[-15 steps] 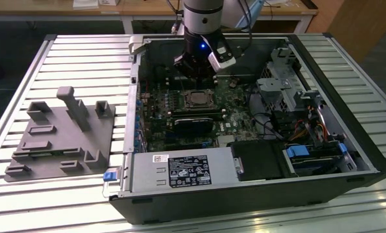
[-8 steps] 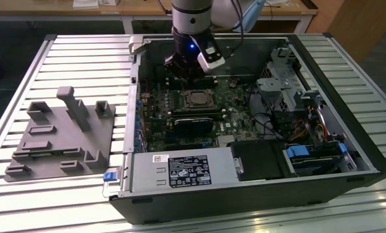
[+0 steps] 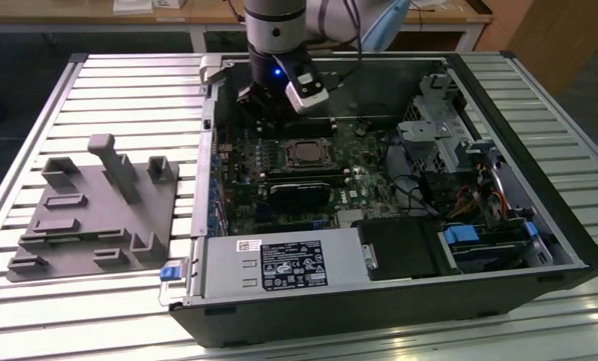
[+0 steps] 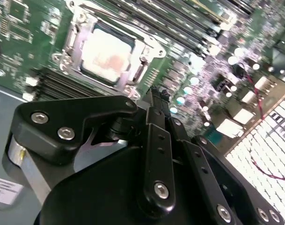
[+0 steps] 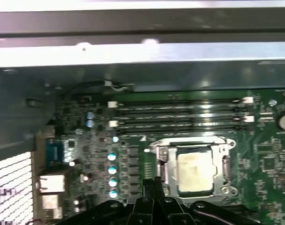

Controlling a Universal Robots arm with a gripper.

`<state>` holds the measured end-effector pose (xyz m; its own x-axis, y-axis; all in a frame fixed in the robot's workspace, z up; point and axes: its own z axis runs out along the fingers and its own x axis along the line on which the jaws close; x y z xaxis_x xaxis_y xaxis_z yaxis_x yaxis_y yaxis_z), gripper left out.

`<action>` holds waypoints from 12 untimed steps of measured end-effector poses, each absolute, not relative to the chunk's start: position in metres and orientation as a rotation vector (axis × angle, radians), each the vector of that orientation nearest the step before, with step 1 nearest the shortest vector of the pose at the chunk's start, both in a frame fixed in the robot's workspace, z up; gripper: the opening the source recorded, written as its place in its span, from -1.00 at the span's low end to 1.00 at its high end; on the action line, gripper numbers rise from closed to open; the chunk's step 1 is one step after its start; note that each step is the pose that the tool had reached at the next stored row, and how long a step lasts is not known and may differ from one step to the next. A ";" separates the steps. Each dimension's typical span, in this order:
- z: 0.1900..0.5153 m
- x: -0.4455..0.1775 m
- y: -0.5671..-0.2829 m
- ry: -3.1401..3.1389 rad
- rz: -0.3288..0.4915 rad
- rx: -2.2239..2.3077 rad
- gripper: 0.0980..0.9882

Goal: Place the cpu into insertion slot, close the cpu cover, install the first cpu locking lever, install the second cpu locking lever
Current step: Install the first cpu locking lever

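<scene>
Robot arm's end effector [image 3: 271,113] hangs over the green motherboard [image 3: 374,188] inside an open computer case [image 3: 550,241] lying on a slatted bench [image 3: 98,90]. In the first wrist view its fingertips [image 5: 147,184] sit together, gripping nothing, just beside the insertion slot [image 5: 174,174]. The cpu [image 5: 194,172] lies seated in that slot, with the silvery cpu cover [image 5: 222,161] folded down around its edges. A grey moulded fixture [image 3: 88,218] rests on the bench at the exterior view's left.
</scene>
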<state>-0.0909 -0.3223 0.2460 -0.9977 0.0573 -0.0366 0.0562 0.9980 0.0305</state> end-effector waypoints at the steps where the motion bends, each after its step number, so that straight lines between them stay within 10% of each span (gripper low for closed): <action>1: 0.246 -0.093 -0.322 3.102 0.046 0.088 -0.98; 12: 0.247 -0.106 -0.322 3.097 0.153 0.090 -0.98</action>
